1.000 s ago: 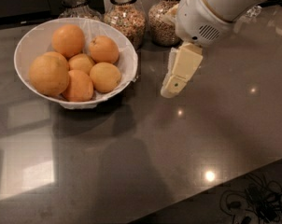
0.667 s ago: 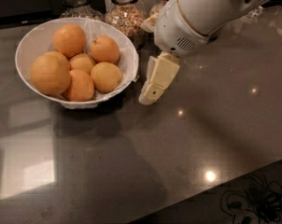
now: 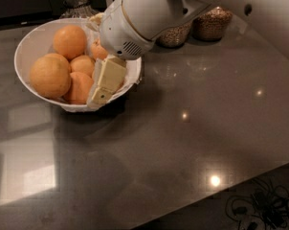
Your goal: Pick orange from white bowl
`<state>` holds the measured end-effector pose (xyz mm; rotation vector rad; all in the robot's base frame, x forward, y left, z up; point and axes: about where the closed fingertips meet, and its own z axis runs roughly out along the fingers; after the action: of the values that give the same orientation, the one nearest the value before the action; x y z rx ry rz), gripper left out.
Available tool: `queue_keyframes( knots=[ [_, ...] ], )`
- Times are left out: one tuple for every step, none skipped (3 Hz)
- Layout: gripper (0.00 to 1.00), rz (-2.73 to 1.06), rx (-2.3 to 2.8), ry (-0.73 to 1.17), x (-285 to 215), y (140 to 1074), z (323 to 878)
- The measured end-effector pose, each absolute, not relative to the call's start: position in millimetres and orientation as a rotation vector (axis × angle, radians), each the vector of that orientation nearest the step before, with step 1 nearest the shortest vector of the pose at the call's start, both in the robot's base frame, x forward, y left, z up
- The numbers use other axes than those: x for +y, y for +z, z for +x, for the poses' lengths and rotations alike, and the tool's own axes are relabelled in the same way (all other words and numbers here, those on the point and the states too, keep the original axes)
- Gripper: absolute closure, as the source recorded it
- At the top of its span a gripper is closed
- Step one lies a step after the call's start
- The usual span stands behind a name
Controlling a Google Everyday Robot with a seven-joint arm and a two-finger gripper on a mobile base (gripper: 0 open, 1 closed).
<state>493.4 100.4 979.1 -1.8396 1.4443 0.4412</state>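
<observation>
The big orange [image 3: 50, 75] sits against the left wall of the white bowl [image 3: 26, 46], in the upper left of the frame, with smaller oranges [image 3: 81, 64] packed to its right. The end effector [image 3: 105, 83] hangs low over the bowl's right side, its tip slanting down and leftward. So the fruit lies to its left, across a smaller orange, and being round it offers no preferred axis. The end effector is set wide. Jars of grain [image 3: 211, 23] stand behind on the counter [image 3: 192, 147].
</observation>
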Motion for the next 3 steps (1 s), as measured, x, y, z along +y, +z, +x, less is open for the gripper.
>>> queue_keyframes(
  knots=[
    [0.00, -1.840, 1.444, 0.441, 100.6, 979.3, 493.2],
    [0.00, -1.820, 1.407, 0.475, 115.2, 977.6, 491.9],
    [0.00, -1.812, 1.373, 0.551, 142.9, 971.5, 489.7]
  ],
)
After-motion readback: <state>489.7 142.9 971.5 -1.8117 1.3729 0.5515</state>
